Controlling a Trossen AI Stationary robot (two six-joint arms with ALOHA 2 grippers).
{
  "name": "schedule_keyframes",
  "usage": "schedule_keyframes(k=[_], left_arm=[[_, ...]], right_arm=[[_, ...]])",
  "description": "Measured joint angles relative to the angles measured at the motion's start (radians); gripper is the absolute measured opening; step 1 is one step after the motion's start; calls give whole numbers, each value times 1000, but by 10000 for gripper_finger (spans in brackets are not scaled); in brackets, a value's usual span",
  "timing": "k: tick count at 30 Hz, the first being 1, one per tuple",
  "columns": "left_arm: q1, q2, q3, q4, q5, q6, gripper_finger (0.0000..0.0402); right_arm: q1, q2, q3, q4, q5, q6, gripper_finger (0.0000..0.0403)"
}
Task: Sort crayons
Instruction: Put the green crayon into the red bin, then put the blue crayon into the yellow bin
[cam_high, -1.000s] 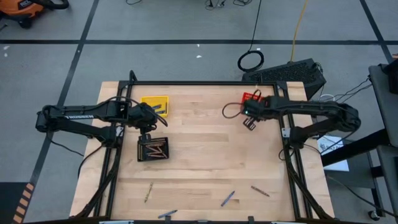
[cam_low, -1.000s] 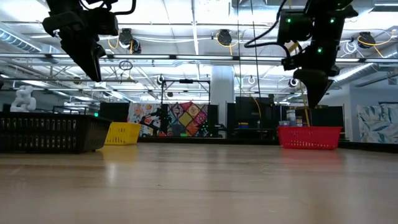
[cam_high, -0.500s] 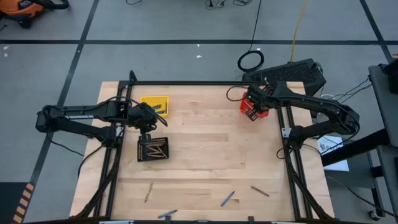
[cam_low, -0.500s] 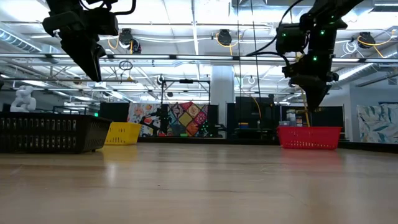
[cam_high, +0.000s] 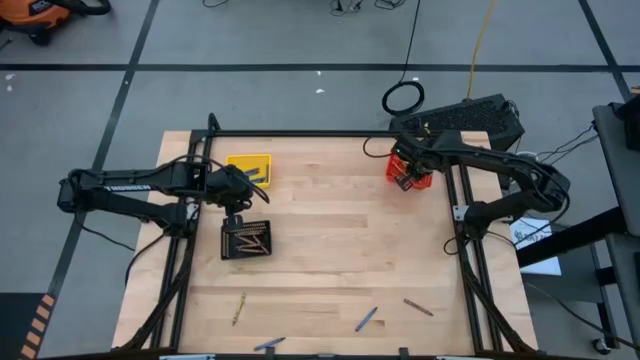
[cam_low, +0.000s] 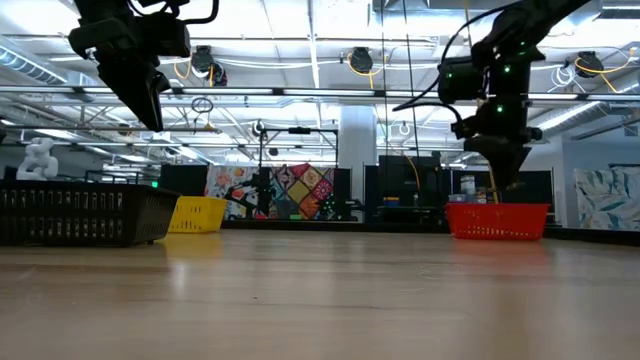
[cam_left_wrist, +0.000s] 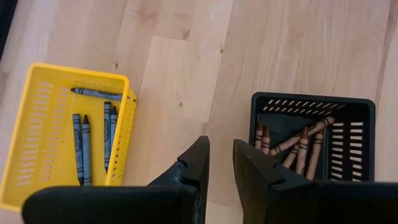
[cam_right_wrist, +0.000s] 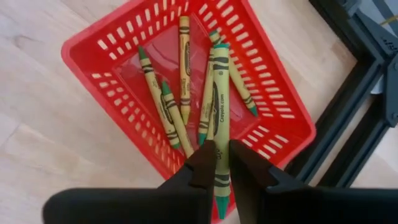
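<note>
My right gripper (cam_right_wrist: 222, 149) hangs over the red basket (cam_right_wrist: 93, 50) at the table's far right (cam_high: 418, 182), shut on a yellow-green crayon (cam_right_wrist: 219, 93). Several green and yellow-green crayons lie on the basket's floor. My left gripper (cam_left_wrist: 221, 155) hovers open and empty above the table, between the yellow basket (cam_left_wrist: 37, 124) holding blue crayons and the black basket (cam_left_wrist: 311, 102) holding brown crayons. In the low view the right gripper (cam_low: 505, 175) stands just above the red basket (cam_low: 497, 220), and the left gripper (cam_low: 150, 115) is high at the left. My right gripper pinches the yellow-green crayon between its two fingers, on the paper wrapper toward the end nearer the camera (cam_right_wrist: 221, 134). The fingers come from above, pointing steeply down. The crayon runs through the gap between them, its far end (cam_right_wrist: 217, 53) over the basket's inside.
Loose crayons lie near the table's front edge: a yellowish one (cam_high: 239, 308), a blue one (cam_high: 366, 319), a brown one (cam_high: 418, 307) and another blue one (cam_high: 268, 344). The black frame rails (cam_high: 462, 215) run beside the red basket. The table's middle is bare wood.
My right gripper has carried the crayon toward the table's far right corner, from beside the red basket to above it, sinking a little and rolling slightly.
</note>
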Motion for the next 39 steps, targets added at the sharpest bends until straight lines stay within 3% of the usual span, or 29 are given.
schedule_keyframes(k=[9, 21, 30, 39], left_arm=[[0, 0, 0, 0, 0, -1, 70], [0, 0, 0, -1, 0, -12, 70], [0, 7, 0, -4, 65, -86, 70], [-1, 70, 0, 0, 52, -213, 70]], right_arm=[[0, 46, 0, 19, 8, -26, 70], [0, 38, 0, 7, 34, -22, 86], [1, 38, 0, 8, 35, -25, 87], [1, 38, 0, 7, 35, -25, 87]])
